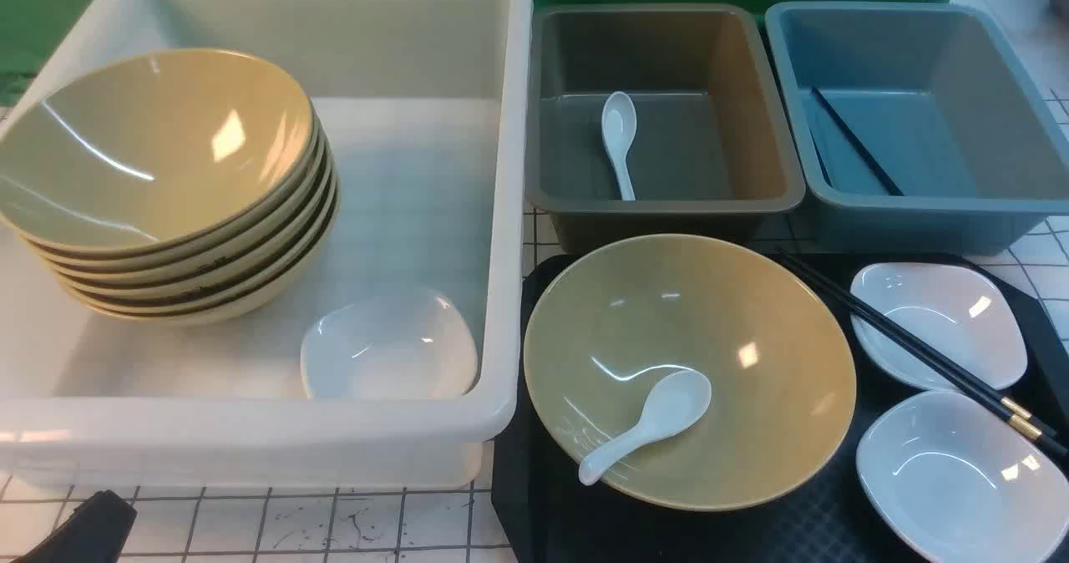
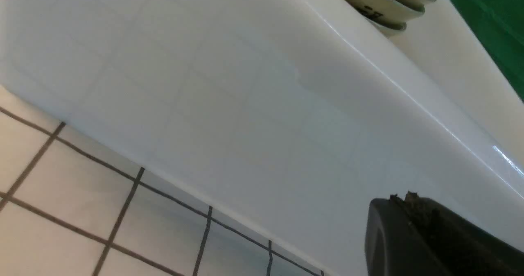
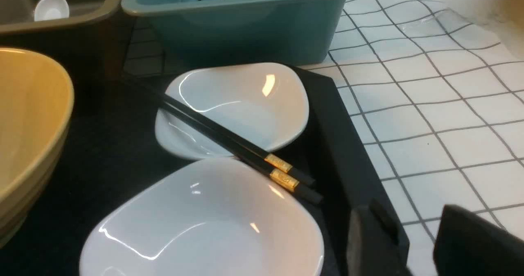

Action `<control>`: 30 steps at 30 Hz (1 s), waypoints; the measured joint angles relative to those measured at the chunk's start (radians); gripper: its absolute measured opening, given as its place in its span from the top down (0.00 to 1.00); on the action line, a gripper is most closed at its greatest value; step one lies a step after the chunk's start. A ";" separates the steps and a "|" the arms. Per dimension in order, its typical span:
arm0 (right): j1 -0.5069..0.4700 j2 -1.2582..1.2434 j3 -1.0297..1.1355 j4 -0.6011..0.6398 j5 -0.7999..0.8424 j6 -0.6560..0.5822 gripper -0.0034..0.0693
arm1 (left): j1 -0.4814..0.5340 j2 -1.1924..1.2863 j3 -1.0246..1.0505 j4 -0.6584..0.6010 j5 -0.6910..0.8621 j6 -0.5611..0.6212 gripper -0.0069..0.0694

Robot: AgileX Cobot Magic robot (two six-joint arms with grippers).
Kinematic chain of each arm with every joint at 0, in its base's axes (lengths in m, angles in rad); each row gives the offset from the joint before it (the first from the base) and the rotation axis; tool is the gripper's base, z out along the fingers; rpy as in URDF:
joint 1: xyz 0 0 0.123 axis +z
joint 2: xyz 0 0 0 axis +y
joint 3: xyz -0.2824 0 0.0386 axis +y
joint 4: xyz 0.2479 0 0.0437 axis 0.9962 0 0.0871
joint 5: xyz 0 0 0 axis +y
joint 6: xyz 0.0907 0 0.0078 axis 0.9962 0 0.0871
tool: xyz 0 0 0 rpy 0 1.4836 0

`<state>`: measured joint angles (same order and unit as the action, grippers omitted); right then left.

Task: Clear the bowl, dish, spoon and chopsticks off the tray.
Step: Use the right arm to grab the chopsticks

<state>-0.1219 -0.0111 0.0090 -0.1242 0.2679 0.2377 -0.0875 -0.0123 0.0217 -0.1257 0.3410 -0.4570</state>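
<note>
At the tray's (image 3: pixel 346 145) edge, right gripper (image 3: pixel 413 231) hovers, fingers apart (left gripper's (image 1: pixel 83 525) together); chopsticks (image 3: pixel 221 134) likely first, needing a narrow pinch

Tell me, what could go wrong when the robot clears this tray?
The spoon lies loose inside the bowl, so lifting the bowl tilted could tip it out. The chopsticks rest across the far white dish; moving that dish first would likely send them rolling onto the tray.
</note>
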 joint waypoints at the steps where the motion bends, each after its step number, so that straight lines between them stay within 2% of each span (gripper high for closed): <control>1: 0.000 0.000 0.000 0.000 0.000 0.000 0.63 | 0.000 0.000 0.000 0.000 0.000 0.000 0.91; 12: 0.000 0.000 0.000 0.000 0.000 0.000 0.63 | 0.000 0.000 0.002 -0.024 -0.030 -0.009 0.91; 14: 0.000 0.000 0.000 0.000 0.000 0.000 0.63 | 0.000 0.000 0.006 -0.075 -0.064 -0.035 0.91; 19: 0.000 0.000 0.000 0.000 0.000 0.000 0.63 | 0.000 0.000 0.007 -0.421 -0.224 -0.143 0.91; 23: 0.000 0.000 0.000 0.000 0.000 0.000 0.63 | 0.000 0.000 0.007 -0.586 -0.304 -0.161 0.91; 26: 0.000 0.000 0.000 0.000 0.000 0.000 0.63 | 0.000 0.000 0.007 -0.633 -0.335 -0.161 0.91; 30: 0.000 0.000 0.000 0.000 0.000 0.000 0.63 | 0.000 0.000 0.007 -0.635 -0.358 -0.140 0.91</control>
<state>-0.1219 -0.0111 0.0090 -0.1242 0.2679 0.2377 -0.0875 -0.0123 0.0288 -0.7603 -0.0172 -0.5973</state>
